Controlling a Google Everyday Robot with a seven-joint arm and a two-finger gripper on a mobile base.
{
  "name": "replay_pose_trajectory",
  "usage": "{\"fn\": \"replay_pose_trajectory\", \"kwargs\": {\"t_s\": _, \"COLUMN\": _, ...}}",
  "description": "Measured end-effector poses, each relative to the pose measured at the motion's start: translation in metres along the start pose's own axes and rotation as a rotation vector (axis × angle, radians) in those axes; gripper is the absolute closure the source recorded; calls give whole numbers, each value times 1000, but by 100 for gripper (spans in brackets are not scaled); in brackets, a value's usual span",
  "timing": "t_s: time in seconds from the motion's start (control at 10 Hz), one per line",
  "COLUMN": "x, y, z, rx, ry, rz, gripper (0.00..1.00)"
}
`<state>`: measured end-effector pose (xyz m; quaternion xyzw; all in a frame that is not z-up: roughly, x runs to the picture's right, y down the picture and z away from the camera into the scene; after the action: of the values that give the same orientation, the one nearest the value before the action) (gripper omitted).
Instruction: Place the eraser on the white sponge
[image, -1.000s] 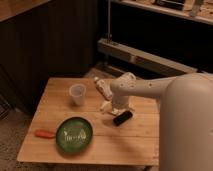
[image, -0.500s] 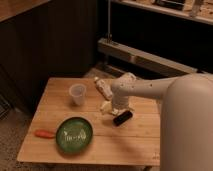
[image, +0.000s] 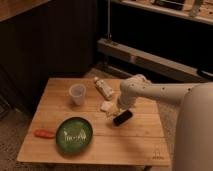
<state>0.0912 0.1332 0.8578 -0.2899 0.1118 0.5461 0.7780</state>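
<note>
The eraser (image: 123, 118), a small black oblong block, lies on the wooden table (image: 140, 142) right of centre. The white sponge (image: 106, 106), a small flat white pad, lies just left of it and a little further back; the two are close together, and I cannot tell whether they touch. My gripper (image: 116, 109) hangs from the white arm that reaches in from the right. It sits low over the table between the sponge and the eraser, right at the eraser's upper left end.
A clear cup (image: 77, 93) stands left of the sponge. A pale bottle (image: 104, 87) lies on its side behind the sponge. A green pan with an orange handle sits at the front left. A metal shelf rail (image: 150, 60) runs behind the table.
</note>
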Motion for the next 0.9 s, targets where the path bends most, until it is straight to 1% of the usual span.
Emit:
{"fn": "replay_pose_trajectory", "kwargs": {"t_s": 0.1, "x": -1, "y": 2, "z": 4, "rx": 24, "ry": 8, "rz": -17, "gripper": 0}}
{"fn": "replay_pose_trajectory", "kwargs": {"t_s": 0.2, "x": 0, "y": 2, "z": 7, "rx": 38, "ry": 15, "rz": -19, "gripper": 0}}
{"fn": "replay_pose_trajectory", "kwargs": {"t_s": 0.3, "x": 5, "y": -2, "z": 15, "rx": 57, "ry": 31, "rz": -22, "gripper": 0}}
{"fn": "replay_pose_trajectory", "kwargs": {"t_s": 0.4, "x": 10, "y": -6, "z": 20, "rx": 66, "ry": 39, "rz": -27, "gripper": 0}}
{"fn": "replay_pose_trajectory", "kwargs": {"t_s": 0.6, "x": 18, "y": -12, "z": 24, "rx": 65, "ry": 33, "rz": -36, "gripper": 0}}
{"fn": "replay_pose_trajectory", "kwargs": {"t_s": 0.7, "x": 23, "y": -17, "z": 25, "rx": 62, "ry": 26, "rz": -55, "gripper": 0}}
{"fn": "replay_pose_trajectory", "kwargs": {"t_s": 0.9, "x": 25, "y": -13, "z": 27, "rx": 46, "ry": 16, "rz": -82, "gripper": 0}}
